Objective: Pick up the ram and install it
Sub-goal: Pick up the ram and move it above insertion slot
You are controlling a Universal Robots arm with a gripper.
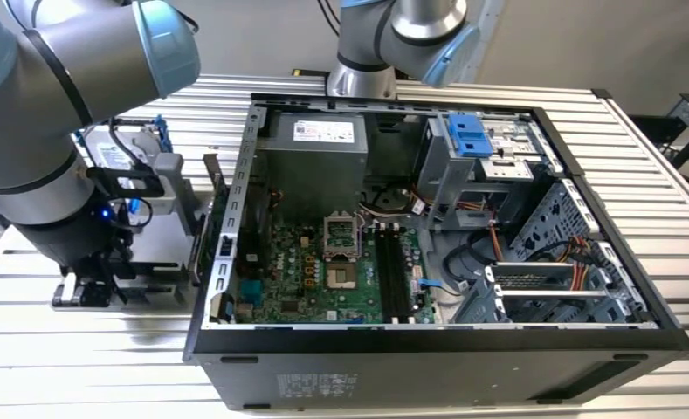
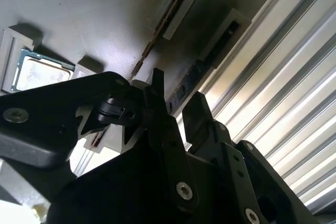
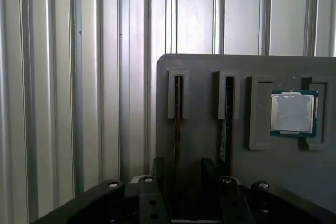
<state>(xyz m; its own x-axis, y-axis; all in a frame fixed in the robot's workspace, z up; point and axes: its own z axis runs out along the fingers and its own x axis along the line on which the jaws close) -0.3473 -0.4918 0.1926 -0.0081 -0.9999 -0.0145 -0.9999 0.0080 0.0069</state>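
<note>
Jaws sit open over the grey parts tray (image 3: 210, 69), nothing clamped. In both wrist views we see the ram (image 3: 178, 129) standing on edge in its slotted holder, in the row nearest the tray's edge. It runs down between the two black fingers (image 3: 157, 167), one finger on each side. We see a gap on either side of the stick in the first wrist view; whether a pad touches it lower down we cannot tell. Second stick (image 3: 227, 129) stands on edge in the next holder, just beside and parallel, outside the jaws. CPU chip (image 3: 293, 112) lies flat in a recess beyond that. Tray rests on the ribbed aluminium tabletop (image 3: 79, 77). In the exterior view we have the arm (image 1: 53, 131) reaching down at the exterior view's left, outside the open PC case (image 1: 437, 362). Green motherboard (image 1: 309, 292) lies flat inside the case. Its black memory slots (image 1: 393, 275) sit beside the CPU socket (image 1: 341, 253), well apart from the ram.
</note>
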